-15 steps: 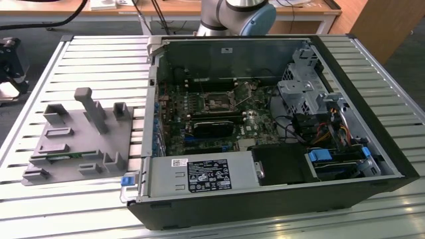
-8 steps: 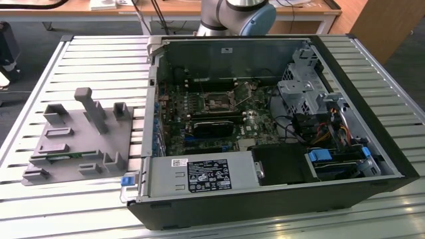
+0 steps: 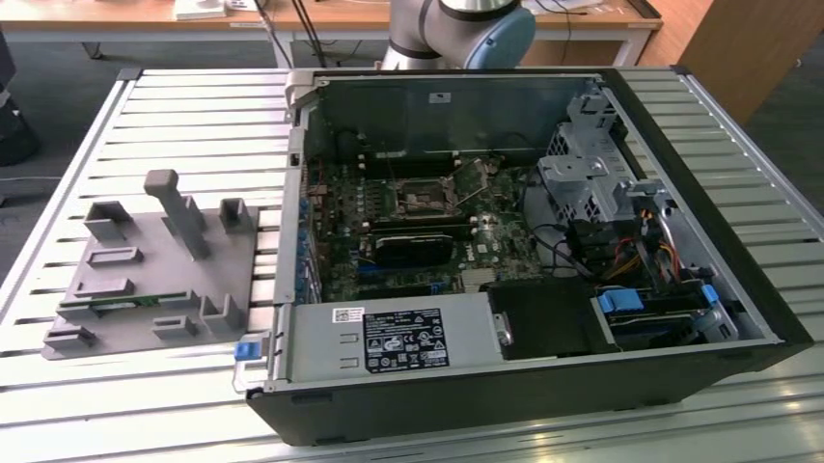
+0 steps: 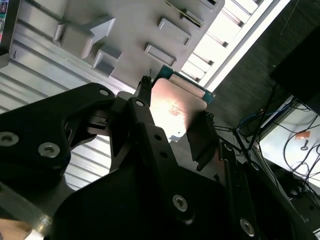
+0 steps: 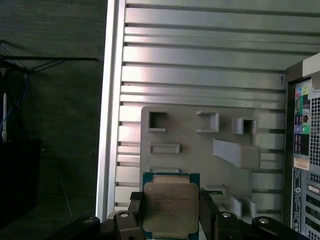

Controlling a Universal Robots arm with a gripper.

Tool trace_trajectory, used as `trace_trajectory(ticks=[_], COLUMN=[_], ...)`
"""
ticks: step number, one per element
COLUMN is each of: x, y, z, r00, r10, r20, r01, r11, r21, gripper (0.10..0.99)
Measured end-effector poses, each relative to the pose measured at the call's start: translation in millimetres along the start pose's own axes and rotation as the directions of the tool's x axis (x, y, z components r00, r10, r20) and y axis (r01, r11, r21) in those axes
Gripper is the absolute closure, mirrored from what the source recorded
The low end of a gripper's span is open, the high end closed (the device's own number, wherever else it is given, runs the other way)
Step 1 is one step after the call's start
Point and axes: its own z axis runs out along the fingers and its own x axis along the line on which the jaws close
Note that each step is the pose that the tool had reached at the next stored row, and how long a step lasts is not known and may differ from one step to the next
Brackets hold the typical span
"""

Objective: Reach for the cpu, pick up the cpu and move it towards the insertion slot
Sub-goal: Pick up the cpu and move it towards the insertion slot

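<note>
Black fingers [image 5: 207, 212] of the gripper [image 5: 171, 214] sit nearest in both wrist views, pressed in on two opposite edges of the cpu [image 5: 170, 200], so the claw is pinching the chip with its silver top facing the first wrist view and its green border showing along one edge. In the second wrist view the cpu [image 4: 175, 107] catches a warm glare between the two pads and looks clear of everything beneath it. Below and beyond it lies the grey fixture [image 5: 200, 145] with its square recesses and raised blocks, resting on the slatted metal table [image 5: 200, 50], with the computer case [image 5: 305, 150] just beside it. By my reading the reach and the pick-up are done, and the chip hangs above the fixture rather than in it. What is left is the carry: in the exterior view the insertion slot [image 3: 423, 200] sits on the green board inside the open case, well apart from the fixture on that view's left.
</note>
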Motion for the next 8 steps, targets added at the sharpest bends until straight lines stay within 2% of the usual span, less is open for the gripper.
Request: trace_trajectory(ticks=[4, 8], x=[-1.8, -10.3], y=[0.5, 0.2], z=[-6.5, -7.5], r00=[1.0000, 1.0000], r10=[0.001, 0.001], r20=[0.0003, 0.0002], r01=[-0.001, -0.001], r11=[1.0000, 1.0000], r21=[0.000, -0.002], gripper=[0.549, 0.549])
